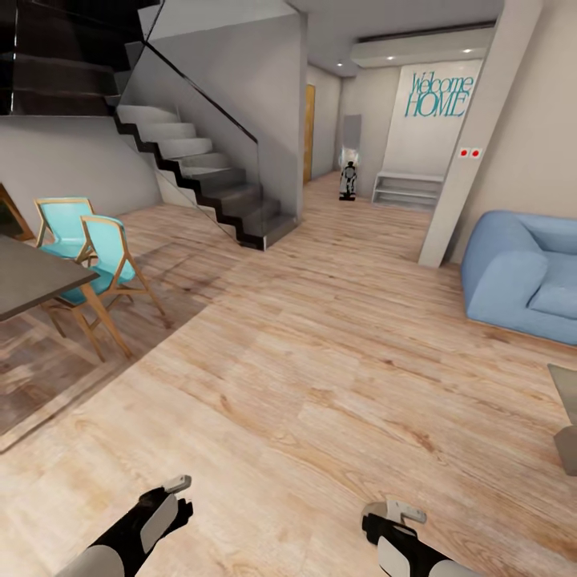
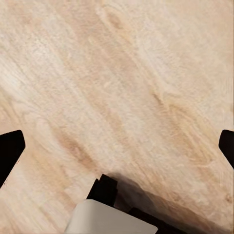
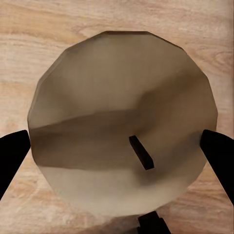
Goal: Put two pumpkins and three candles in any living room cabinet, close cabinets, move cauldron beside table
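Note:
A short beige-grey candle with a dark wick sits between the black fingertips of my right gripper, which is shut on its sides above the wooden floor. In the head view the right gripper hangs low at the front right. My left gripper hangs at the front left. Its fingers stand wide apart in the left wrist view, open, with nothing but floorboards between them.
A dark table with two teal chairs stands at the left. Stairs rise behind them. A blue sofa and a pillar are at the right, and a grey furniture corner is at the right edge. Open wooden floor lies ahead.

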Available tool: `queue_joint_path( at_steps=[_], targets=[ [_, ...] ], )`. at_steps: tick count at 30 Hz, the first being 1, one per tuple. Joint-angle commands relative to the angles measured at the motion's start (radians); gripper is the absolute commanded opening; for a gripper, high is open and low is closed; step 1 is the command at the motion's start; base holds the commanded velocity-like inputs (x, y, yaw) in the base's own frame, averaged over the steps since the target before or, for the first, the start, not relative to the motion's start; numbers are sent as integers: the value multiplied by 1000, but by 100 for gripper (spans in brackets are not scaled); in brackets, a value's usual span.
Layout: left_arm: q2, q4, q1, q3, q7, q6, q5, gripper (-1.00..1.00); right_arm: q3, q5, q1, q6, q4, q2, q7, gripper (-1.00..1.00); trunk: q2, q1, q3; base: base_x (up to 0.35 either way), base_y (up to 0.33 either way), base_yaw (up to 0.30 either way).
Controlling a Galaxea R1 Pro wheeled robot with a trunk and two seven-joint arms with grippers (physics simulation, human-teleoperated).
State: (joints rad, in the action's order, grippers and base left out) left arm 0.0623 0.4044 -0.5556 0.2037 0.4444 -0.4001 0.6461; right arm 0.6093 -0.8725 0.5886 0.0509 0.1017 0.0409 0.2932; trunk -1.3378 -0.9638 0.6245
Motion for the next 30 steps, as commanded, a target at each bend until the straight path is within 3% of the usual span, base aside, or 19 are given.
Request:
queue_joint_path(
  at_steps=[1,8,30],
  targets=[
    [-1,-5,0,8,7,10,3,100,7,-10,0,5,0,1,3,-100,7,4,-2,0,0,0],
    [-1,-53,0,9,6,118,-4,100,10,-1,0,7,-1,5,4,-100,28,15,-12,0,0,137],
    [-9,-125,0,5,-43,225,1,100,12,0,0,8,0,2,4,-100,28,15,-12,0,0,286]
  ],
)
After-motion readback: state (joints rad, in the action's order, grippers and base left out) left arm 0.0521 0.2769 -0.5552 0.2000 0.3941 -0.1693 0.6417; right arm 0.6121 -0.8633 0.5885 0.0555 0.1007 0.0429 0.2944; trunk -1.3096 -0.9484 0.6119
